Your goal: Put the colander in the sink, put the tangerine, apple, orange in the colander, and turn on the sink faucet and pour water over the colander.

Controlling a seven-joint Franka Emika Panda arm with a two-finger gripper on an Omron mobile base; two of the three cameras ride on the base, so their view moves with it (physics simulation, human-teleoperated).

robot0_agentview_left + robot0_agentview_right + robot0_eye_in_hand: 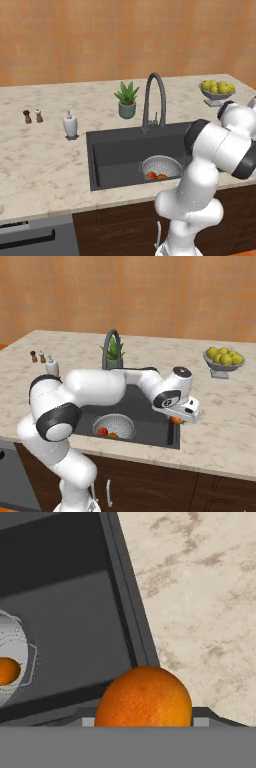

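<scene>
Closest to the hand camera, the gripper [176, 419] has its fingers clamped on the orange [143, 697], above the sink's [115, 155] right rim. Farther in, the colander [161, 166] in the basin holds two fruits. Released here, the orange could miss the colander and land on the basin floor or counter [200, 587].

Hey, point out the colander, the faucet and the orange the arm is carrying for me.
colander [167, 164]: left base view, on its inner pierced wall.
sink faucet [154, 79]: left base view, on the arched spout.
orange [144, 698]: hand view, on the middle of its peel.
</scene>
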